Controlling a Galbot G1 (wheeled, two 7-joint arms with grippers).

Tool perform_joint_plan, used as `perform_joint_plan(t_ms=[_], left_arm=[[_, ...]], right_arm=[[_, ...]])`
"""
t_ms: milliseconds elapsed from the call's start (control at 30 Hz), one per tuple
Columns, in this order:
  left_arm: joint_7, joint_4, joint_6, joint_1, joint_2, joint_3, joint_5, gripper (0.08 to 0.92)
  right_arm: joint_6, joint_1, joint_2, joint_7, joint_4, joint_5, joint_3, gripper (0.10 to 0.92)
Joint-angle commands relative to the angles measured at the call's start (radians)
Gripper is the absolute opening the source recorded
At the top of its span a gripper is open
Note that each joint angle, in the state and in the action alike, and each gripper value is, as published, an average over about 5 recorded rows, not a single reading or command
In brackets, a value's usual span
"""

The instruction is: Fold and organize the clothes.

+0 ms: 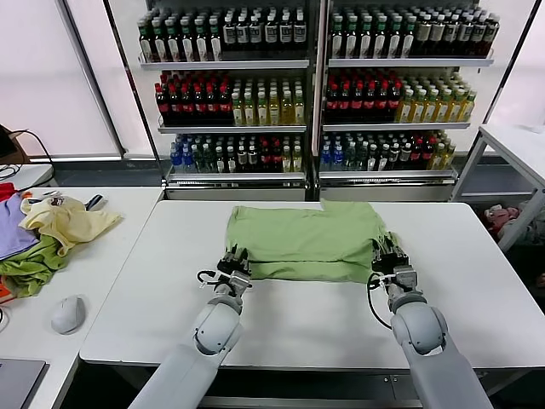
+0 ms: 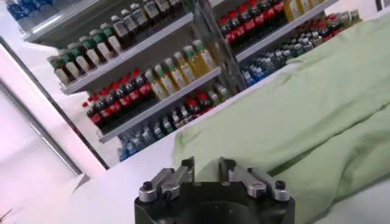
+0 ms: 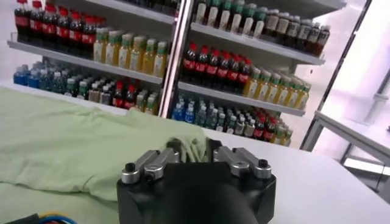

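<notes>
The light sage-green shirt (image 1: 302,239) lies folded flat on the white table (image 1: 281,324), with its plain side up. The collar and print are hidden. My left gripper (image 1: 232,260) is at the shirt's near left corner, and its fingers are opening at the cloth edge (image 2: 201,155). My right gripper (image 1: 389,254) is at the near right corner, opening around a bunched fold of the shirt (image 3: 190,149). In both wrist views the shirt (image 2: 292,103) (image 3: 67,140) spreads out beyond the fingers.
Shelves of bottles (image 1: 315,85) stand behind the table. On the side table to the left lie a pale yellow garment (image 1: 68,221), a darker olive cloth (image 1: 34,264), a purple cloth (image 1: 10,226) and a white mouse (image 1: 68,313). Another white table (image 1: 519,145) stands at the right.
</notes>
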Motion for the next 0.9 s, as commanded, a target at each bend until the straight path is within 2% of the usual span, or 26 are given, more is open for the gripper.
perform_joint_plan(t_ms=[33,200,367,700,800,900], left_arm=[[-0.015,-0.19,0.027,0.133,0.023,-0.062,-0.152,0.611],[-0.015,-0.163,0.035,0.13,0.018,-0.071,-0.242,0.756],[-0.015,-0.114,0.053,0.093,0.008,-0.069,-0.298,0.819],[-0.02,-0.039,0.073,0.022,0.007,-0.048,-0.331,0.823],[-0.026,-0.021,0.073,0.012,0.006,-0.044,-0.333,0.797],[-0.031,-0.009,0.074,0.003,0.006,-0.042,-0.339,0.729]], right_arm=[[0.017,-0.119,-0.006,0.0,0.105,0.021,0.093,0.64],[0.01,-0.138,-0.016,0.015,0.097,0.073,0.139,0.779],[-0.057,-0.154,-0.023,0.016,0.084,0.1,0.164,0.821],[-0.181,-0.103,-0.029,0.002,0.017,0.144,0.123,0.823],[-0.216,-0.081,-0.028,0.002,-0.003,0.145,0.094,0.823],[-0.238,-0.07,-0.027,0.003,-0.016,0.155,0.067,0.823]])
